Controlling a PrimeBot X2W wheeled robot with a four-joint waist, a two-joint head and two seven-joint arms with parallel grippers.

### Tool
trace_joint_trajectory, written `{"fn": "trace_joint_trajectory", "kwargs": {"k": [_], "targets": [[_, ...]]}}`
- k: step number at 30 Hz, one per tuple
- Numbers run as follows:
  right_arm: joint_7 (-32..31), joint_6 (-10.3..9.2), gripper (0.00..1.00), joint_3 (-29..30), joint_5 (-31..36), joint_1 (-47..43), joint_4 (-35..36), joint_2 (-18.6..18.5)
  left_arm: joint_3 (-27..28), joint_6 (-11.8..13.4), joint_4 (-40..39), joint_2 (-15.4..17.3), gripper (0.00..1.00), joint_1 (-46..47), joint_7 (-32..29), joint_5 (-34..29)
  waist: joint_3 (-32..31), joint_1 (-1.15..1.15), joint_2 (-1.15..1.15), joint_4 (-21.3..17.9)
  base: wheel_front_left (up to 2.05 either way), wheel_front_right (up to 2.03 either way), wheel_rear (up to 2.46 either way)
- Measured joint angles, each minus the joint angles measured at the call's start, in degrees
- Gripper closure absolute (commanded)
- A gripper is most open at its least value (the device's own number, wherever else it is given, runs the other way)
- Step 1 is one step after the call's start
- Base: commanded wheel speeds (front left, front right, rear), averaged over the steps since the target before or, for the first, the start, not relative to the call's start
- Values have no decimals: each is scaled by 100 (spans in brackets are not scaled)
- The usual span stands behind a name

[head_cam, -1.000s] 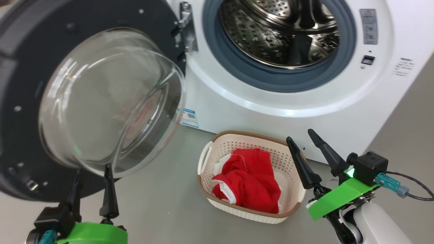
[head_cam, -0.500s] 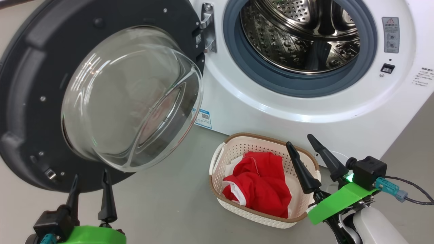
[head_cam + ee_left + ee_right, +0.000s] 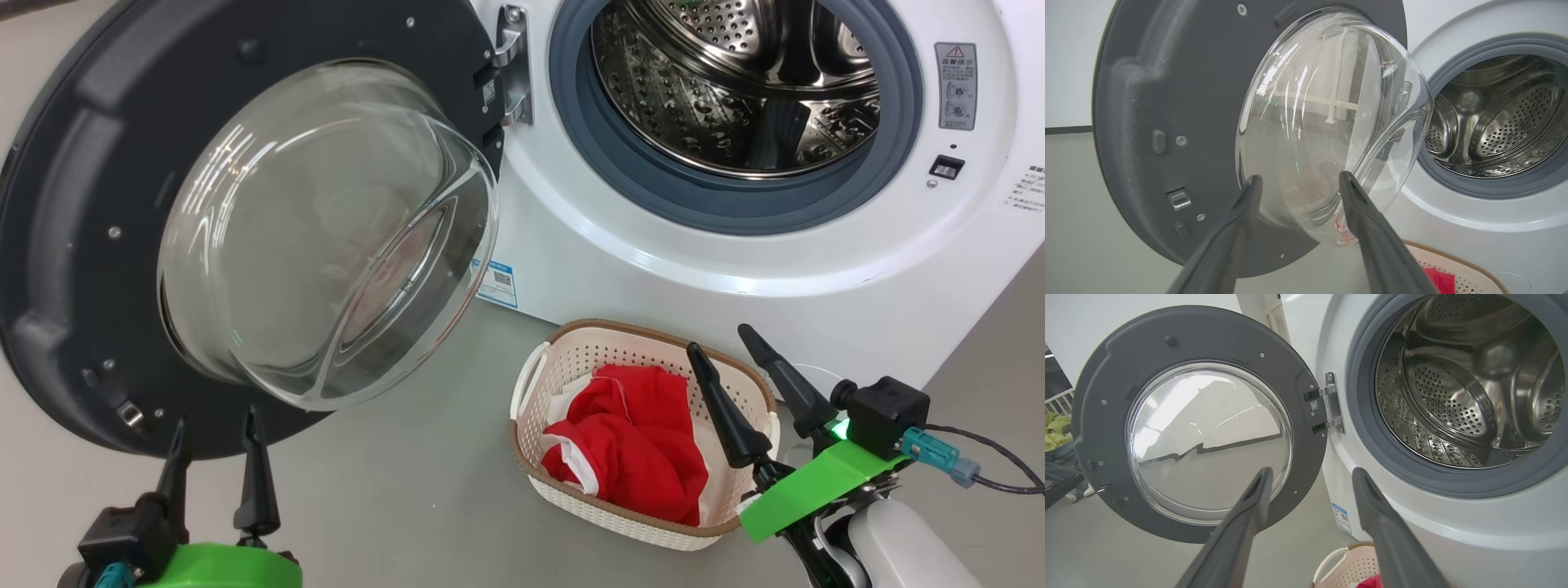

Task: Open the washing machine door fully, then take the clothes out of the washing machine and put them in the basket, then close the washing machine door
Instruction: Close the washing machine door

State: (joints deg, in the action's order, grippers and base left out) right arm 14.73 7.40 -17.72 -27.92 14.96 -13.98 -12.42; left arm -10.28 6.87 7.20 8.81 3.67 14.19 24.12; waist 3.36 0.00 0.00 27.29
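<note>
With the red white-trimmed clothes (image 3: pixel 645 457) in the cream perforated basket (image 3: pixel 637 327) before the white washing machine (image 3: pixel 653 278), my left tool (image 3: pixel 214 416) and right tool (image 3: pixel 719 338) both spread apart, I should push the open round black-rimmed glass door (image 3: pixel 73 204) by its free edge toward that machine.

Left gripper (image 3: pixel 214 437) raised, spread, empty; right gripper (image 3: pixel 722 347) raised, spread, empty
</note>
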Motion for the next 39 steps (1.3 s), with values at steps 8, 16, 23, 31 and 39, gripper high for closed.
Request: {"fn": "trace_joint_trajectory", "kwargs": {"k": [8,16,23,31,39], "targets": [[0,0,0,0,-1,0,0,-7,-14,1,-31,16,0,-1,0,0,32,0,0,-31,0,0,0],[0,0,0,1,-9,0,1,-11,-27,2,-34,19,0,-1,1,8,35,0,0,-48,0,0,0],[0,0,0,2,-9,0,0,-11,-40,2,-51,25,0,-1,1,20,28,0,0,-59,0,0,0],[0,0,0,4,-10,0,-2,-7,-53,2,-83,48,100,-1,1,36,4,0,0,-59,0,0,0],[0,0,0,13,-47,0,-9,20,-21,-7,-381,235,100,3,-88,96,-40,0,0,-35,0,0,0]]}}
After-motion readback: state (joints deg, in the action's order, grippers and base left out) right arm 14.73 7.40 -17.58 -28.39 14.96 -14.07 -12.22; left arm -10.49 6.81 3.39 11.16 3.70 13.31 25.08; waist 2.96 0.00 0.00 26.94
